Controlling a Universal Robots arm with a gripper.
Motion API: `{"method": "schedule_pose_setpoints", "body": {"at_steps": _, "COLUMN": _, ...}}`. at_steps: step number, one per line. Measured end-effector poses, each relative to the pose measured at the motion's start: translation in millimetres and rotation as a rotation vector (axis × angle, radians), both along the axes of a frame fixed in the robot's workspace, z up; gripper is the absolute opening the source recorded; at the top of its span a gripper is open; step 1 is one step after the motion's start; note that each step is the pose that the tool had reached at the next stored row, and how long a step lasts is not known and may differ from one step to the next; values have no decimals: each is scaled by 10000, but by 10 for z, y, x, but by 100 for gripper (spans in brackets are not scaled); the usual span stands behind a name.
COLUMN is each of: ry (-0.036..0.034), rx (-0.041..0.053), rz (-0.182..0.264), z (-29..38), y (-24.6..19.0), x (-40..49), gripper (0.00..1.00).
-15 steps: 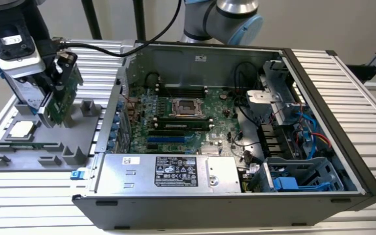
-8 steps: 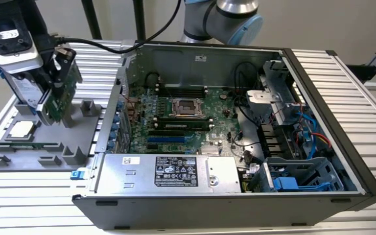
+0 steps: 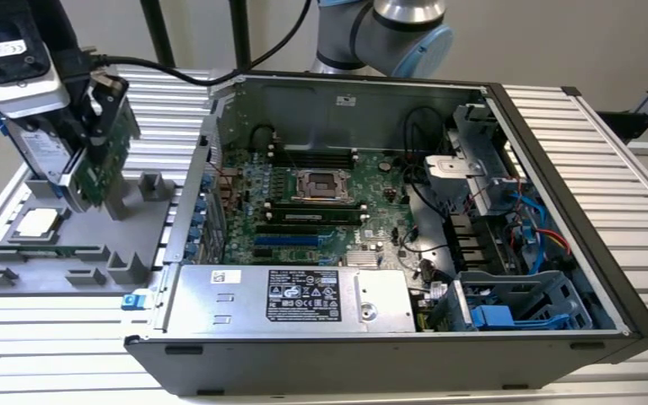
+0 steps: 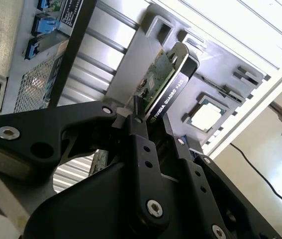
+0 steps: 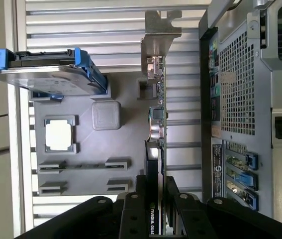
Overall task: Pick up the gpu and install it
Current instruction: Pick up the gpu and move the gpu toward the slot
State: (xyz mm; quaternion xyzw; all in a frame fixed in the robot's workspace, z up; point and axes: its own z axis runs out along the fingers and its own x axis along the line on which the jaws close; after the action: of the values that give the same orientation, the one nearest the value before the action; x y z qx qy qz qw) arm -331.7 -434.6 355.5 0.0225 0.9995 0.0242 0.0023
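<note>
GPU [image 5: 156, 124] is held edge-on, pinched between the jaws of the gripper [image 5: 155, 191], over the gray parts holder [image 5: 81, 149], just beside the open computer case [image 3: 414, 363].

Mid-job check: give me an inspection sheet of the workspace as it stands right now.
Surface: slatted metal table, carrying a grey tray and an open computer case.
Job's things: graphics card upright over the tray, at the exterior view's left, outside the case; not installed.
Clutter: hard drive with blue rails standing in the tray; processor chip lying in its recess.
Grippers: pincer shut on the graphics card's edge.
Cables: black cable running from the arm's head; red and blue wires inside the case.
Surroundings: arm base beyond the case; pale wall.
</note>
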Motion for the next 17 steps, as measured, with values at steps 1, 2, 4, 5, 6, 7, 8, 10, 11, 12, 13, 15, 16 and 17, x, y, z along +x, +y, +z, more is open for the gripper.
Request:
{"method": "schedule_pose_setpoints", "body": {"at_steps": 1, "ry": -1, "rx": 1, "rz": 1, "z": 9, "y": 0, "x": 0, "gripper": 0}}
{"method": "schedule_pose_setpoints", "body": {"at_steps": 2, "ry": 0, "rx": 0, "rz": 0, "z": 19, "y": 0, "x": 0, "gripper": 0}}
{"method": "schedule_pose_setpoints", "body": {"at_steps": 4, "ry": 0, "rx": 1, "rz": -1, "z": 36, "y": 0, "x": 0, "gripper": 0}}
{"method": "schedule_pose_setpoints", "body": {"at_steps": 5, "ry": 0, "rx": 1, "rz": 0, "z": 45, "y": 0, "x": 0, "gripper": 0}}
{"method": "schedule_pose_setpoints", "body": {"at_steps": 6, "ry": 0, "rx": 1, "rz": 0, "z": 54, "y": 0, "x": 0, "gripper": 0}}
{"method": "schedule_pose_setpoints", "body": {"at_steps": 7, "ry": -1, "rx": 2, "rz": -1, "z": 62, "y": 0, "x": -1, "gripper": 0}}
{"method": "schedule_pose_setpoints", "body": {"at_steps": 8, "ry": -1, "rx": 1, "rz": -1, "z": 70, "y": 0, "x": -1, "gripper": 0}}
{"method": "schedule_pose_setpoints", "body": {"at_steps": 10, "ry": 0, "rx": 1, "rz": -1, "z": 86, "y": 0, "x": 0, "gripper": 0}}
{"method": "schedule_pose_setpoints", "body": {"at_steps": 11, "ry": -1, "rx": 2, "rz": -1, "z": 94, "y": 0, "x": 0, "gripper": 0}}
{"method": "schedule_pose_setpoints", "body": {"at_steps": 12, "ry": -1, "rx": 2, "rz": -1, "z": 103, "y": 0, "x": 0, "gripper": 0}}
{"method": "schedule_pose_setpoints", "body": {"at_steps": 13, "ry": 0, "rx": 1, "rz": -1, "z": 112, "y": 0, "x": 0, "gripper": 0}}
{"method": "schedule_pose_setpoints", "body": {"at_steps": 15, "ry": -1, "rx": 2, "rz": -1, "z": 127, "y": 0, "x": 0, "gripper": 0}}
{"method": "schedule_pose_setpoints", "body": {"at_steps": 16, "ry": 0, "rx": 1, "rz": -1, "z": 135, "y": 0, "x": 0, "gripper": 0}}
{"method": "schedule_pose_setpoints", "body": {"at_steps": 17, "ry": -1, "rx": 2, "rz": -1, "z": 143, "y": 0, "x": 0, "gripper": 0}}
